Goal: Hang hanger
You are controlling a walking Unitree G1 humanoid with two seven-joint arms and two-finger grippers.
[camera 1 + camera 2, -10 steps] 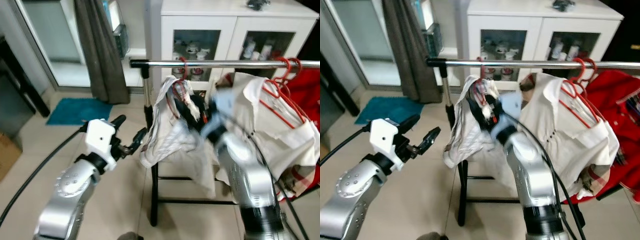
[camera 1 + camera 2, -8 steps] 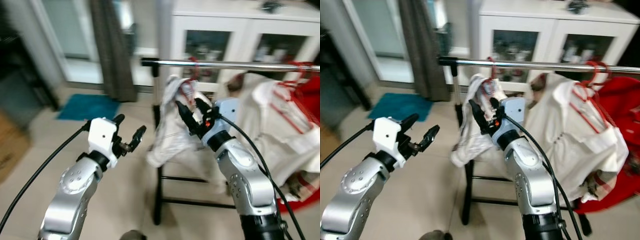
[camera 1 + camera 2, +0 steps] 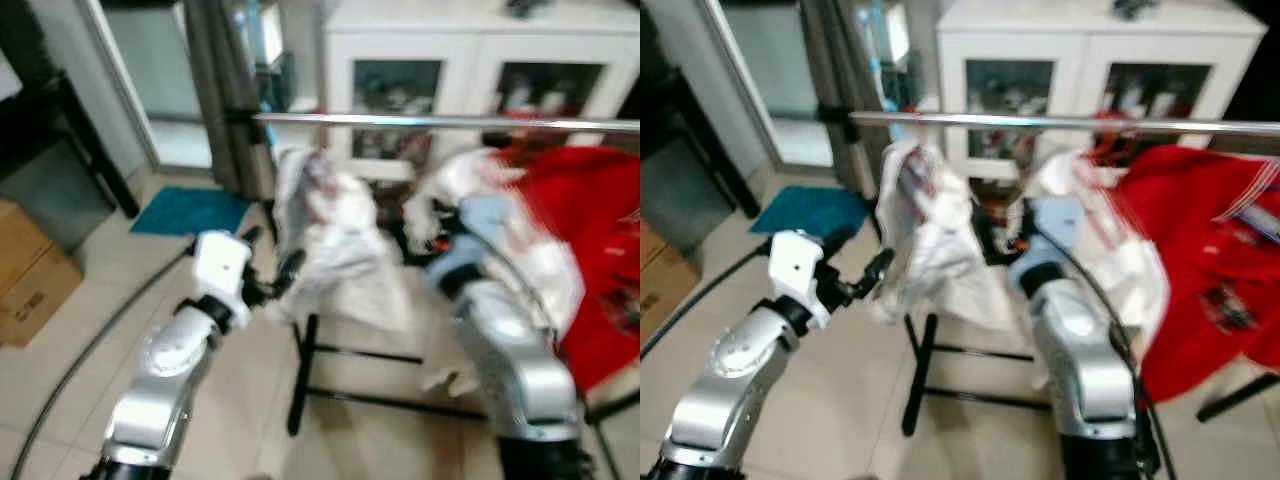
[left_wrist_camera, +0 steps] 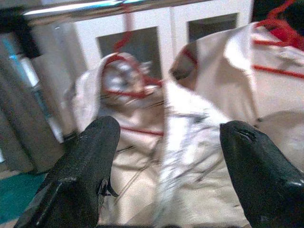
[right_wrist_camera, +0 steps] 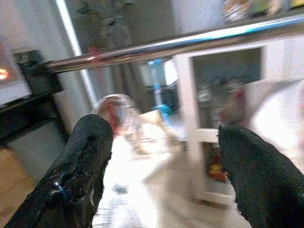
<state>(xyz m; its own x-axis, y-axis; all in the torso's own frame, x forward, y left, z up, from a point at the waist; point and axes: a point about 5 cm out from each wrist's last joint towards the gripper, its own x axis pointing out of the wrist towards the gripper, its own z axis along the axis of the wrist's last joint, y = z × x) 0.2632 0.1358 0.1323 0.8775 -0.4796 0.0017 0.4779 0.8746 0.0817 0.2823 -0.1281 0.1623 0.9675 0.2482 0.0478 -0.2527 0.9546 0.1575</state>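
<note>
hanger (image 4: 127, 88) hangs on rail (image 3: 1060, 123); left gripper (image 4: 166, 156) and right gripper (image 5: 161, 161) both spread wide, empty.

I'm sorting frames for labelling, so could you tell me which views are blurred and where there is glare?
Both eye views are motion-blurred; the shirt and the right gripper are smeared. Left wrist view: softer blur, fingers fairly sharp. Right wrist view: background soft, bright glare along the rail.

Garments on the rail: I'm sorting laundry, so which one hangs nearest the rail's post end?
The white garment on a red hanger, beside the left gripper. The other white one and the red garment hang farther along the rail.
</note>
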